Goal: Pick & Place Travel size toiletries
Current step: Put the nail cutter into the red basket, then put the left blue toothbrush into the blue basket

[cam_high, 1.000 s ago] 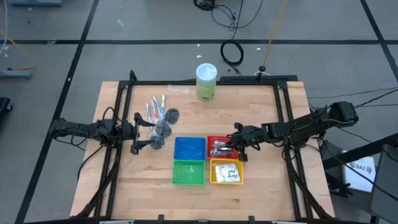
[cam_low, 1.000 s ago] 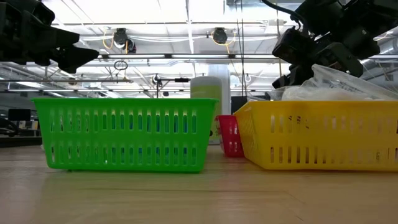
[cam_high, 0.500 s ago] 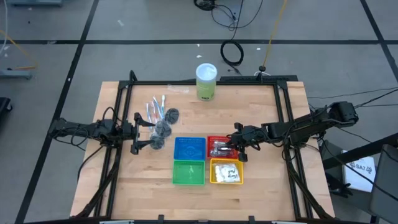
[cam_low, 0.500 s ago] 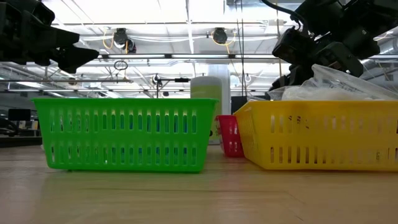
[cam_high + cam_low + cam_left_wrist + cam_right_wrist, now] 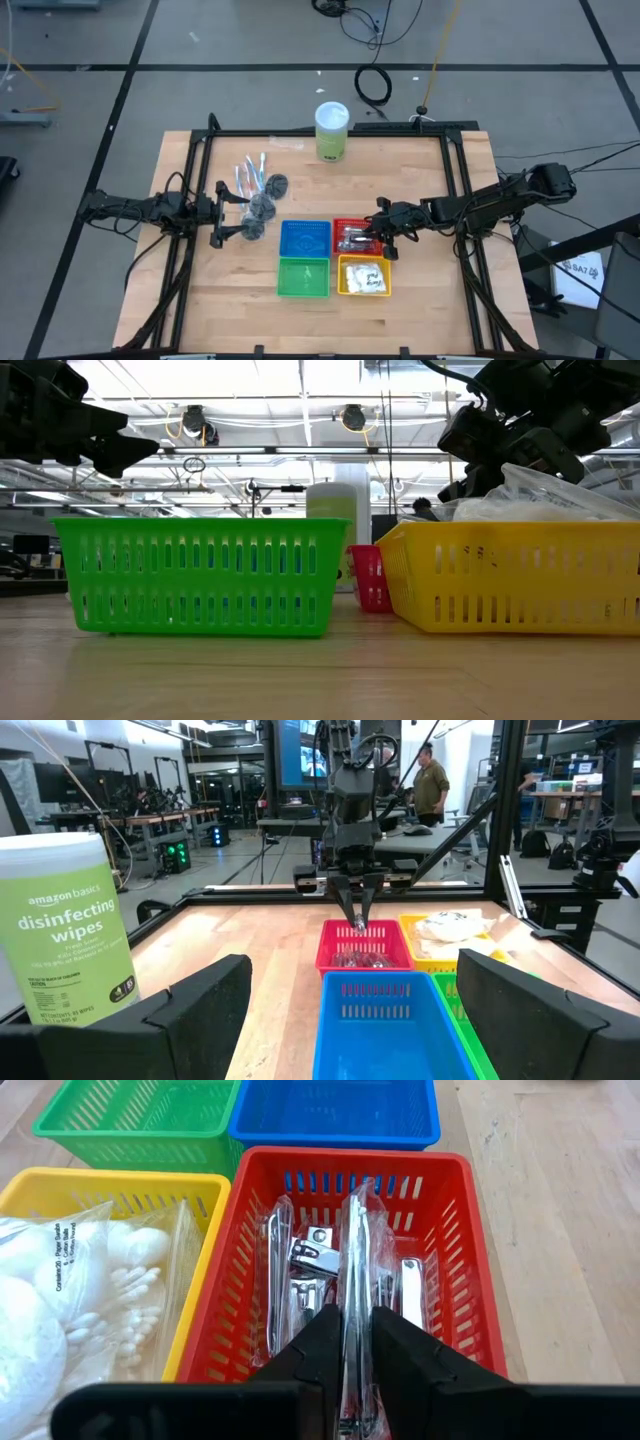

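The table [image 5: 420,300] carried four small baskets in a block near its middle: blue [image 5: 305,238] and red [image 5: 352,236] on the far row, green [image 5: 303,277] and yellow [image 5: 364,277] on the near one. The yellow basket held clear bags of white cotton items [image 5: 60,1310]. Off towards my left arm's side lay the unsorted toiletries: clear-wrapped sticks [image 5: 250,172] and dark grey puffs [image 5: 263,205] on the bare wood.

My right gripper [image 5: 350,1330] hung over the red basket, pinching a clear-wrapped silver packet [image 5: 352,1240] between nearly closed fingers, the packet standing upright above the other wrapped metal pieces [image 5: 312,1258] already lying there. I judged this the placing step, with the packet about to be let go.

My left gripper [image 5: 222,212] waited just beside the puffs, its fingers spread wide and holding nothing.

Next I needed to part my right fingers so the packet dropped inside the red walls, then lift clear without dragging the wrapper out.
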